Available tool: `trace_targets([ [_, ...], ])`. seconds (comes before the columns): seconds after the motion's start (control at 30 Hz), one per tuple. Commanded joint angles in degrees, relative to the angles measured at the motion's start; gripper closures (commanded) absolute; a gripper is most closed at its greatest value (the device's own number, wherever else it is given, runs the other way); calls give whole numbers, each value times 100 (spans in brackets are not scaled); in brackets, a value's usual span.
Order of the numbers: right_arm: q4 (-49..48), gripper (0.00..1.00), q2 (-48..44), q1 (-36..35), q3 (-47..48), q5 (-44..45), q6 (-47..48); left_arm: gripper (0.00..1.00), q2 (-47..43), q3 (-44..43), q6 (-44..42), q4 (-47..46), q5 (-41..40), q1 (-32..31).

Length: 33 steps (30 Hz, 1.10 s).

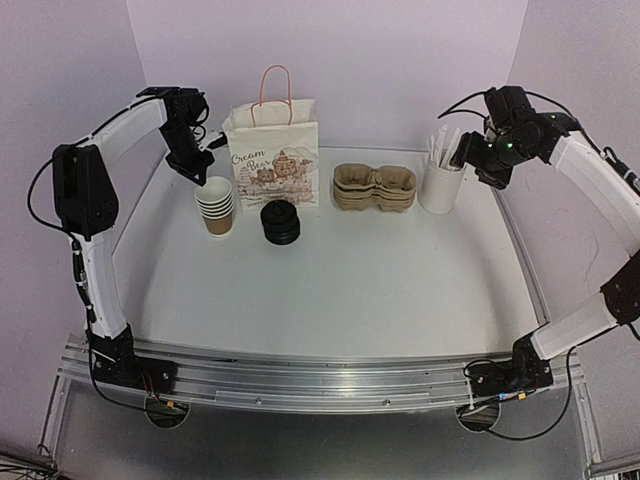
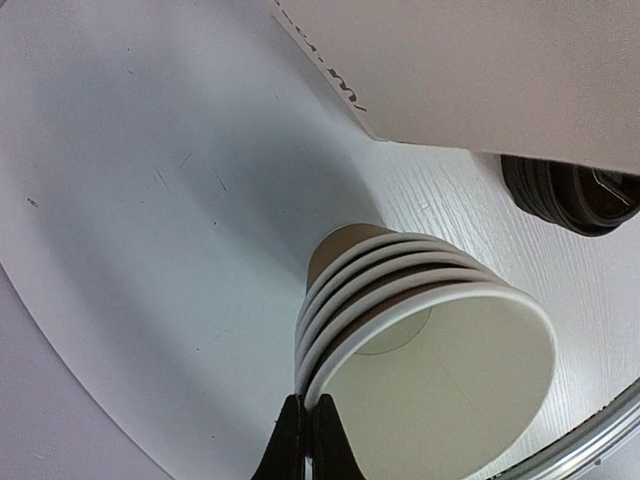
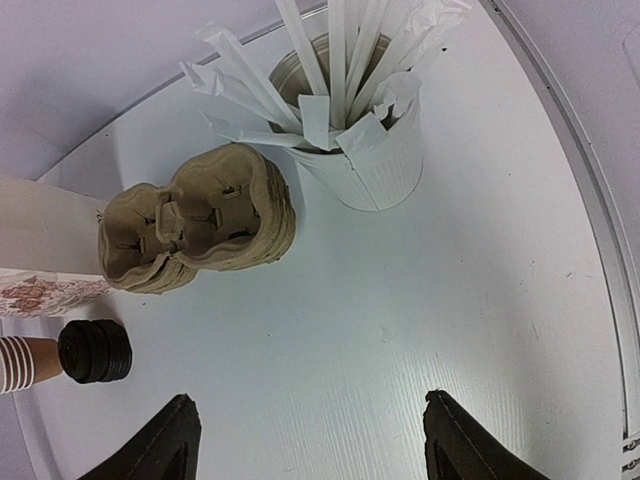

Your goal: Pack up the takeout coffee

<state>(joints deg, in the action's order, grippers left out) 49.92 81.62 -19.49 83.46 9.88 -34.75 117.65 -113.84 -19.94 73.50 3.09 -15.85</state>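
Note:
No single lidded coffee cup shows in any view. A nested stack of lidless brown cups [image 1: 216, 205] stands at the back left, beside a stack of black lids [image 1: 280, 222]. My left gripper [image 1: 207, 172] is at the stack's top. In the left wrist view it [image 2: 305, 425] is shut on the white rim of the top cup [image 2: 440, 370], one finger inside and one outside. My right gripper [image 1: 472, 152] hangs open and empty above the table near the straw holder; in the right wrist view it [image 3: 310, 435] holds nothing.
A printed paper bag [image 1: 272, 160] with handles stands behind the cups and lids. A stack of pulp cup carriers [image 1: 374, 188] and a white holder of wrapped straws [image 1: 441, 185] stand at the back right. The raised table rim [image 1: 525, 250] runs along the right.

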Motion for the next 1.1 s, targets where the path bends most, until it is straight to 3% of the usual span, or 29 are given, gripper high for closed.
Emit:
trace_targets([
  [0.0,-139,28,13,-139,61,-252,-68,100,-364,-325,50,446,342,67],
  [0.17,-309,29,241,-765,387,-500,-259,100,-523,-139,320,457,586,127],
  [0.3,-989,30,671,-1617,646,-611,-536,100,-578,181,523,350,774,237],
  [0.57,-2647,33,2712,-2959,1847,-1539,-1065,100,-729,373,757,47,970,263],
  [0.77,-2779,33,3828,-3181,2943,-2051,-1127,100,-926,204,732,109,628,283],
  [1.07,-2832,33,3844,-3182,2955,-1899,-1020,100,-1274,-846,607,670,285,339],
])
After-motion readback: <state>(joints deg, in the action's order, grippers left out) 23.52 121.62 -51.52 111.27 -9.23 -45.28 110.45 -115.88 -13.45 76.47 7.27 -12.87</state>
